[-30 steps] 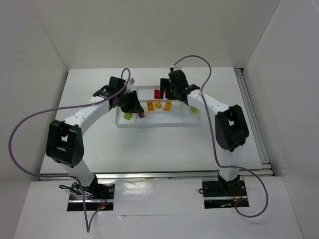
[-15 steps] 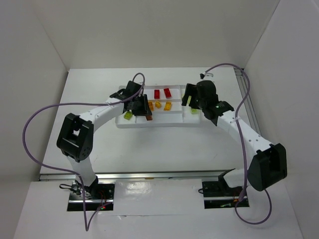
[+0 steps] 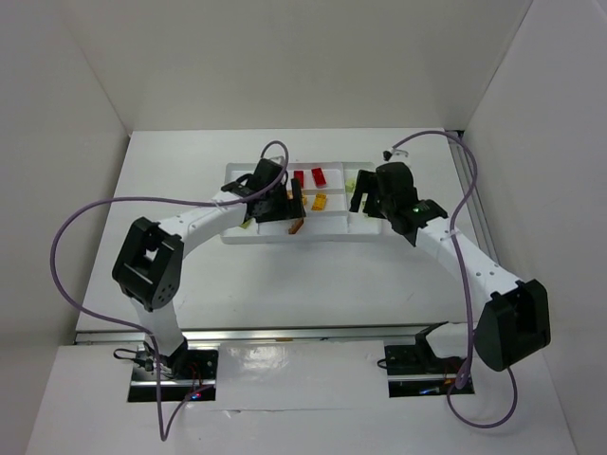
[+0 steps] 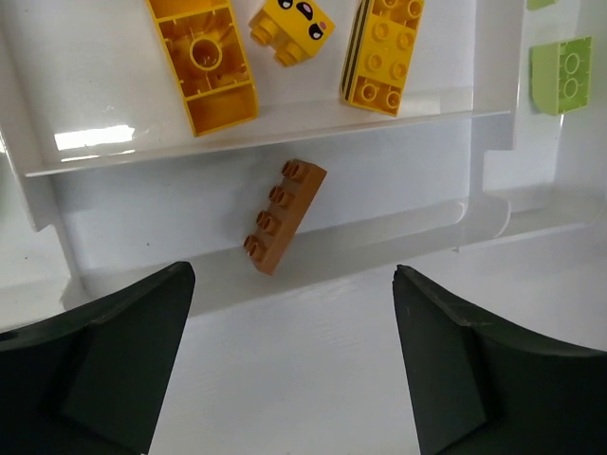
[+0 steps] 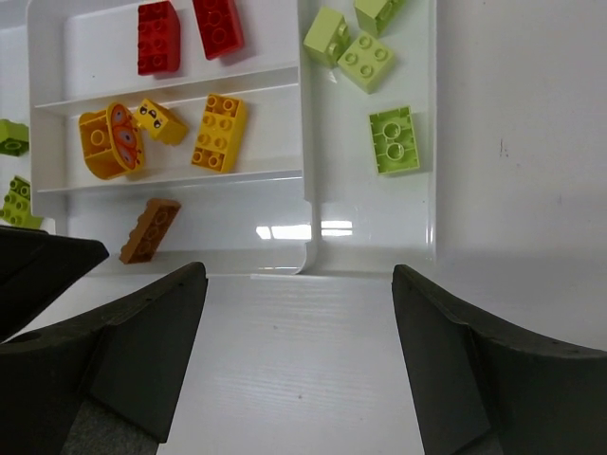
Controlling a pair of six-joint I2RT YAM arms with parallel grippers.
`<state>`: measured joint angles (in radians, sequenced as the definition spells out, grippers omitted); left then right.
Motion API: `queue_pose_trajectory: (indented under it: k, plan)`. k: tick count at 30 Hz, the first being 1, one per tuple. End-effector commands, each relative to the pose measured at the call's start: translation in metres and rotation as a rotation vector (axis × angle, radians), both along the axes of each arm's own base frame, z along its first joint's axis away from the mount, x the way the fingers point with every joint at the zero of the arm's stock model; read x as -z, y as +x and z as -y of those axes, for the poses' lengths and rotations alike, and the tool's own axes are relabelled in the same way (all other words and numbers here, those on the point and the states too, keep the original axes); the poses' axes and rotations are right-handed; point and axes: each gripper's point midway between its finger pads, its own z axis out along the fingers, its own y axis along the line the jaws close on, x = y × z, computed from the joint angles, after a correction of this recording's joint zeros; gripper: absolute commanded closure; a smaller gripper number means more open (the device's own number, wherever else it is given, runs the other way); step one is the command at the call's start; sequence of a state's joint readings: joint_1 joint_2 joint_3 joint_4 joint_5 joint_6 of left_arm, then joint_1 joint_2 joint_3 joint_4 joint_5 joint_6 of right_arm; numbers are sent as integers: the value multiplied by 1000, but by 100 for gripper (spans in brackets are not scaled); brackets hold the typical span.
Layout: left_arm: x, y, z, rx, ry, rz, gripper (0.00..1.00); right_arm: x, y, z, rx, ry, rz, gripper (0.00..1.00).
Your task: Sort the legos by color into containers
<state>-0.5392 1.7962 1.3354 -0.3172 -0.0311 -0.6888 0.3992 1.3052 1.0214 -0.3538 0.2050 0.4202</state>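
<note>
The white divided tray (image 5: 370, 254) holds the legos. Two red bricks (image 5: 158, 36) lie in its far compartment. Yellow bricks (image 5: 220, 131) fill the middle one. An orange-brown four-stud brick (image 4: 285, 216) lies tilted in the near compartment. Lime green bricks (image 5: 394, 139) sit in the right end section, and more green ones (image 5: 14, 204) show at the left edge. My left gripper (image 4: 294, 379) hangs open over the tray beside the brown brick, holding nothing. My right gripper (image 5: 299, 370) is open and empty over the tray's right end section.
Both arms reach over the tray (image 3: 327, 232) from either side, the left gripper (image 3: 289, 204) and right gripper (image 3: 363, 197) close together. White walls enclose the table; a metal rail (image 3: 479, 218) runs along its right edge.
My left gripper has opened and let go of the brown brick, which now rests in the near compartment. The right arm swung from the red bricks toward the tray's right end.
</note>
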Motion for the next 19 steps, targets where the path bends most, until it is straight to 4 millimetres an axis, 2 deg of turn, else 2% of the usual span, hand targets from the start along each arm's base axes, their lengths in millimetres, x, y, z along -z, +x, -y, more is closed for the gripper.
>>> queue_pose_trajectory:
  k: [1, 2, 3, 4, 5, 8, 9, 11, 14, 15, 17, 19]
  plan:
    - [-47, 5, -3, -30, 2, 105, 4, -17, -1, 5, 27, 17, 45, 14]
    - [-58, 4, -5, -22, 19, 138, 4, -17, 0, 7, 45, 20, 47, 11]
    - [-71, 5, -7, -26, 19, 168, 4, -15, -1, 10, 66, 16, 39, 1]
    - [-82, 5, -11, -30, 23, 198, 4, -11, -2, 31, 178, -38, 32, 1]
    - [-103, 3, -21, -40, 41, 251, 4, -10, -2, 43, 313, -10, 21, 1]
    - [-133, -2, -36, -38, 75, 344, 4, -2, -14, 88, 586, -114, 2, 1]
    - [-151, -7, -45, -54, 73, 389, 4, -7, -16, 95, 631, -127, 14, 1]
    - [-158, -16, -56, -61, 91, 411, 2, -3, -24, 109, 690, -188, 3, 1]
    - [-183, -27, -77, -109, 89, 479, 1, -3, -29, 114, 721, -190, 8, 1]
    - [-179, -32, -85, -127, 109, 476, 1, -3, -32, 116, 727, -189, 19, 1]
    - [-188, -44, -97, -155, 104, 508, 1, -11, -31, 114, 700, -165, 54, 1]
    - [-192, -48, -107, -177, 122, 530, 0, -5, -34, 117, 696, -153, 62, 1]
